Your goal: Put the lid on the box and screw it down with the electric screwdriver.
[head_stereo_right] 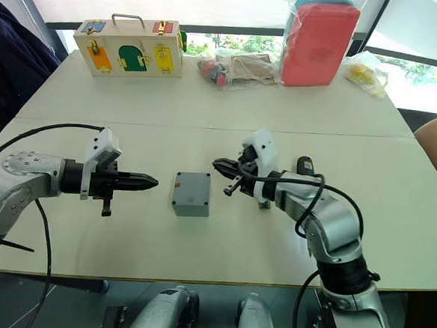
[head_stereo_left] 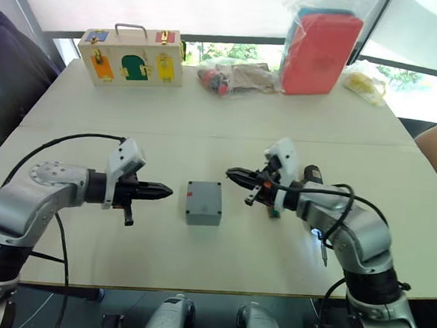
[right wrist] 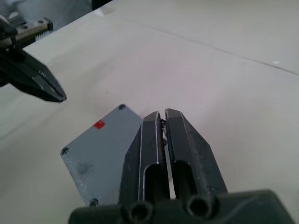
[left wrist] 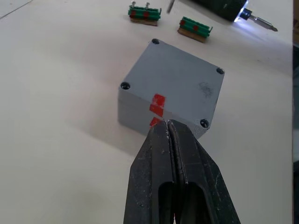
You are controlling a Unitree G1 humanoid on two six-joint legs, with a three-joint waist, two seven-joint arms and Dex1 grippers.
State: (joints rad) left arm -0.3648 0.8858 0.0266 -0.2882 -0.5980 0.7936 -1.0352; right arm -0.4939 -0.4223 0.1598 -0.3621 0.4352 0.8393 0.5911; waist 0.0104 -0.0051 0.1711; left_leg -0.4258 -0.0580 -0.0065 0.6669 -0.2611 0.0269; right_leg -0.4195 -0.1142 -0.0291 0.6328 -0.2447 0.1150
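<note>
lid on: flat grey plastic lid (left wrist: pixel 175 81) sits on small square grey box (head_stereo_left: pixel 204 203), mid-tabletop | both grippers closed, right one holding a small screw, flanking it | next: right gripper (head_stereo_left: pixel 238 177) brings screw to lid's corner hole

We find no words, brand names or numbers we can read anywhere. The one sign we can make out is a plain red mark — no lettering — on the lid (left wrist: pixel 174 85) and box (left wrist: pixel 140 116).
</note>
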